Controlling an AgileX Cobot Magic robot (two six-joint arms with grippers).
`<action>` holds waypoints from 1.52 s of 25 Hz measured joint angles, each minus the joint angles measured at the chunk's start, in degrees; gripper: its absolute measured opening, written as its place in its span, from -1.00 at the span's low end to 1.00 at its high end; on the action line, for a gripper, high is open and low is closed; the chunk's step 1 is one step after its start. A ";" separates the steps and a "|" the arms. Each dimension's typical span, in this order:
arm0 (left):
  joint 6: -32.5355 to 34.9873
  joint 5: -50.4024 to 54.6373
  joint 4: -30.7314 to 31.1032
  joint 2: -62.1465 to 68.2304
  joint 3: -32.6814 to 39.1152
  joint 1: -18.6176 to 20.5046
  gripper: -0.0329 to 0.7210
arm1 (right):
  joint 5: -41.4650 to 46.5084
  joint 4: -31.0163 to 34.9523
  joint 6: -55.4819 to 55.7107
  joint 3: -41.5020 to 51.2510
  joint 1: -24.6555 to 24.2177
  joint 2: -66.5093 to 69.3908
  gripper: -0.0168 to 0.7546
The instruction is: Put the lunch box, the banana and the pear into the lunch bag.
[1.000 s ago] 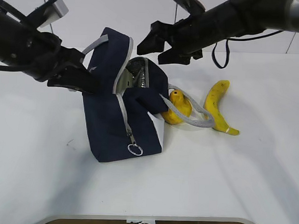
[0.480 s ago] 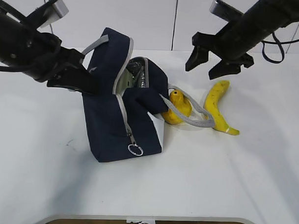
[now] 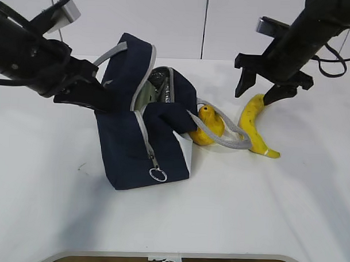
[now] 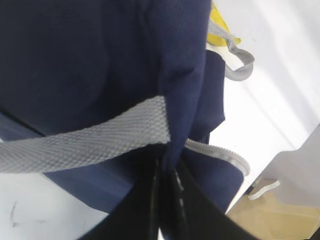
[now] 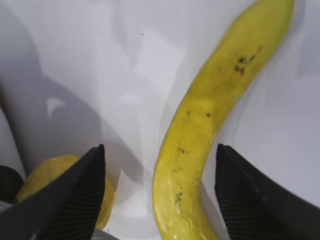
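Observation:
The navy lunch bag point(image 3: 128, 144) stands left of centre, its top open onto silvery lining. My left gripper point(image 3: 101, 98) is shut on the bag's upper left fabric; in the left wrist view the jaws pinch a navy fold point(image 4: 170, 150) below a grey handle strap point(image 4: 85, 145). The banana point(image 3: 253, 125) lies right of the bag. My right gripper point(image 3: 259, 94) hangs open just above its far end, fingers on either side of it point(image 5: 200, 130). The pear point(image 3: 207, 126) sits against the bag under a grey handle loop point(image 3: 226, 135) and also shows in the right wrist view point(image 5: 47, 177). I cannot make out the lunch box.
The white table point(image 3: 247, 214) reaches to a white wall behind. The zipper pull ring point(image 3: 158, 175) hangs on the bag's front. The table's front edge point(image 3: 170, 256) runs along the bottom of the exterior view.
My right arm has swung from above the bag's opening to the right and down, over the banana's far end. The left arm and bag have not moved.

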 joint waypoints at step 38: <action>0.00 0.29 0.33 0.00 0.00 0.00 -0.91 | 3.98 -2.67 1.76 -1.84 0.00 6.08 -0.27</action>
